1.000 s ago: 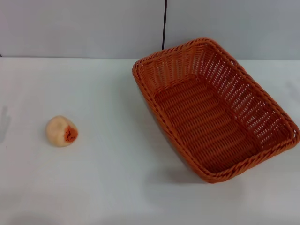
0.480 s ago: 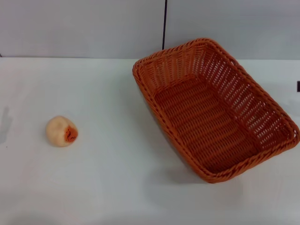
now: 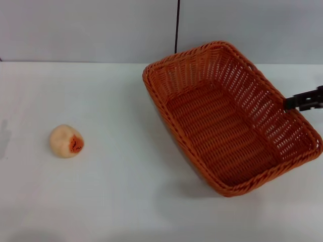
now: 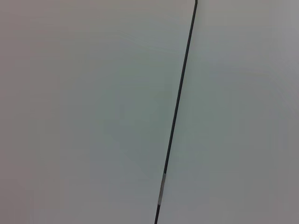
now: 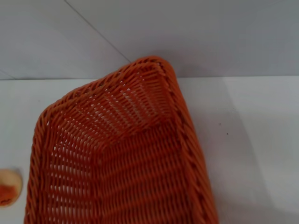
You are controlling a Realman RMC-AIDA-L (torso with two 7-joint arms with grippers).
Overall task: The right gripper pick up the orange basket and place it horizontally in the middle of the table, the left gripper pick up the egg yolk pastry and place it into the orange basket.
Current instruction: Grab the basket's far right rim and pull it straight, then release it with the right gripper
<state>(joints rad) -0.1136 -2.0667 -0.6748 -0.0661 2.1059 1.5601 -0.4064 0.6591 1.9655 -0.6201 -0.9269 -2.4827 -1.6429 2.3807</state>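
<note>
The orange basket (image 3: pixel 222 136) sits empty on the right half of the white table (image 3: pixel 111 196), turned diagonally, with one corner toward the back wall. My right gripper (image 3: pixel 292 103) reaches in from the right edge of the head view, its black tip just at the basket's right rim. The right wrist view looks down onto the basket's far corner (image 5: pixel 140 93). The egg yolk pastry (image 3: pixel 66 141) rests alone on the table's left side, orange patch facing right; a sliver of the pastry (image 5: pixel 8 186) also shows in the right wrist view. My left gripper is out of view.
A grey wall (image 3: pixel 91 30) with a thin dark vertical seam (image 3: pixel 177 25) stands behind the table. The left wrist view holds only that wall and its seam (image 4: pixel 177 112). White tabletop lies between the pastry and the basket.
My right gripper has come into the head view from the right edge and moved left up to the basket's right rim. Basket and pastry have not moved.
</note>
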